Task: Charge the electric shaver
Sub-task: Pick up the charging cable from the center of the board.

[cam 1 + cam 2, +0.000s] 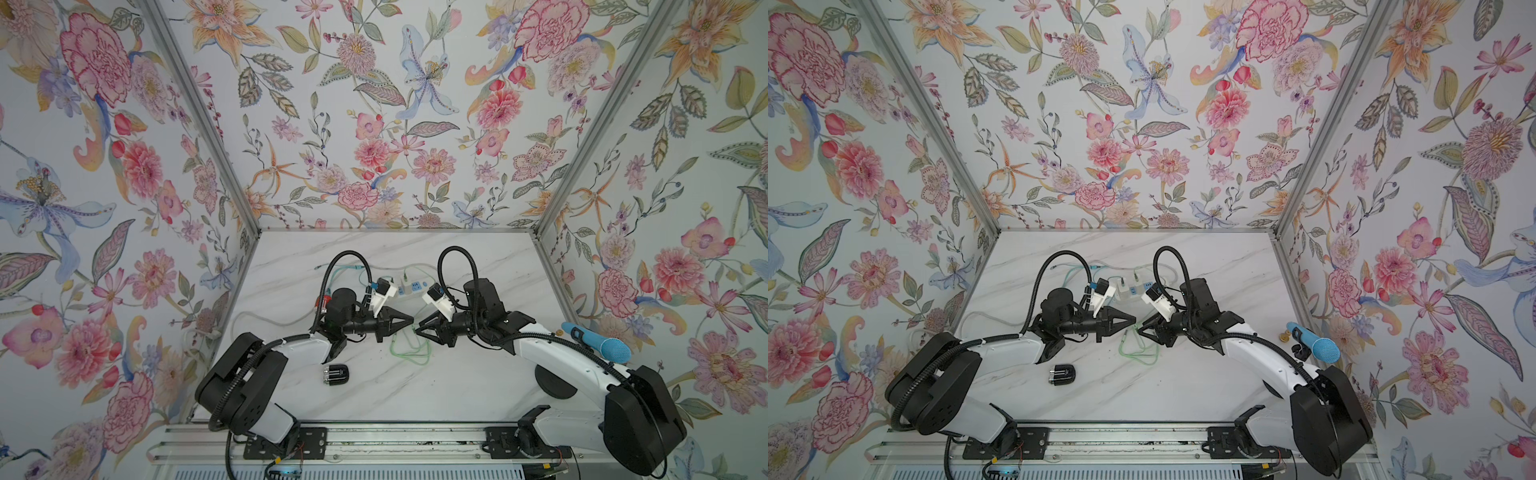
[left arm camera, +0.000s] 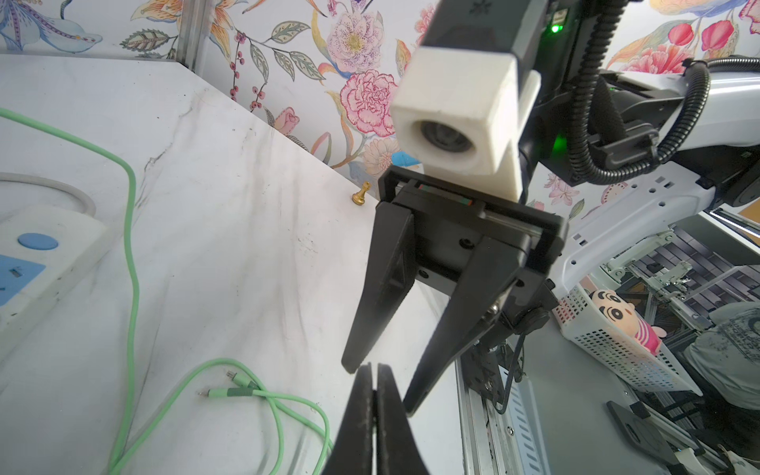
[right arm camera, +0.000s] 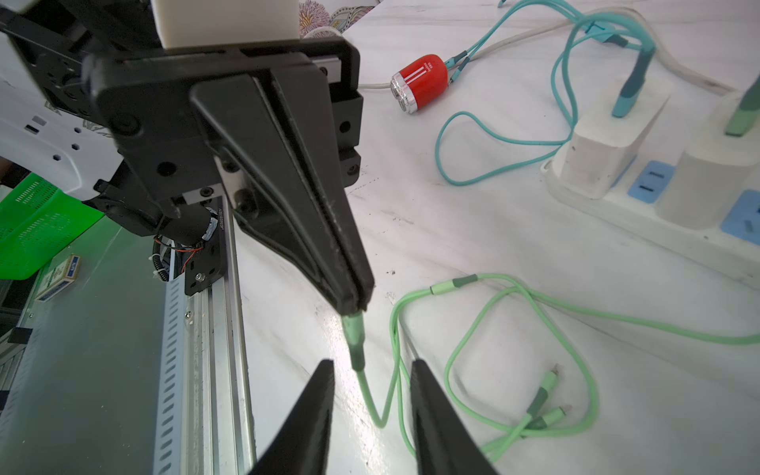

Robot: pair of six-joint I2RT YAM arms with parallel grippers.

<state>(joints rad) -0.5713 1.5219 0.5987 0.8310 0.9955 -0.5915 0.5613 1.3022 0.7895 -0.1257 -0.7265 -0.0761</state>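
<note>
The green cable plug (image 3: 355,341) is held in the closed jaws of the left gripper (image 3: 353,302); the jaws of the right gripper (image 3: 372,365) are parted just beside it; the black shaver (image 1: 336,374) is seen lying on the counter (image 1: 436,386), lower centre-left.

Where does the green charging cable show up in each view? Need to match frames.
Top view: green cable looped mid-scene, up and right of the black shaver.
Top view: green cable, likewise right of the black shaver.
Left wrist: runs past the power strip, coils beside the shut left gripper.
Right wrist: coil near the strip; plug end pinched in the left gripper.
Shared landmark: white power strip.
</note>
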